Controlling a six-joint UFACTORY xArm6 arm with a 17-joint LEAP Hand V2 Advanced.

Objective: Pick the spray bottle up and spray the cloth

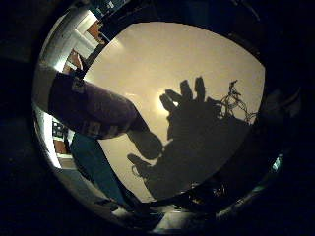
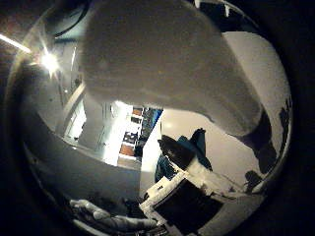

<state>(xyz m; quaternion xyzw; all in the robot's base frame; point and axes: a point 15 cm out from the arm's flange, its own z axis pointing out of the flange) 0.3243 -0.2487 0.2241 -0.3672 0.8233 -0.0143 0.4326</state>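
The spray bottle (image 1: 94, 108) has a purple body with a white label. In the right little finger side palm view it reaches out from beside the palm and stands on the beige table (image 1: 187, 59), with its shadow offset below it. In the right thumb side palm view its pale body (image 2: 167, 59) fills much of the picture, close to the palm. My hand (image 2: 187, 202) shows as white and black finger parts next to the bottle and is open. The teal cloth (image 1: 98, 167) lies on the table under and beside the bottle.
The shadow of the hand and arm (image 1: 197, 123) falls on the middle of the table. Room furniture and shelves (image 1: 84, 34) stand beyond the table's edge. A bright lamp (image 2: 47, 61) shines overhead.
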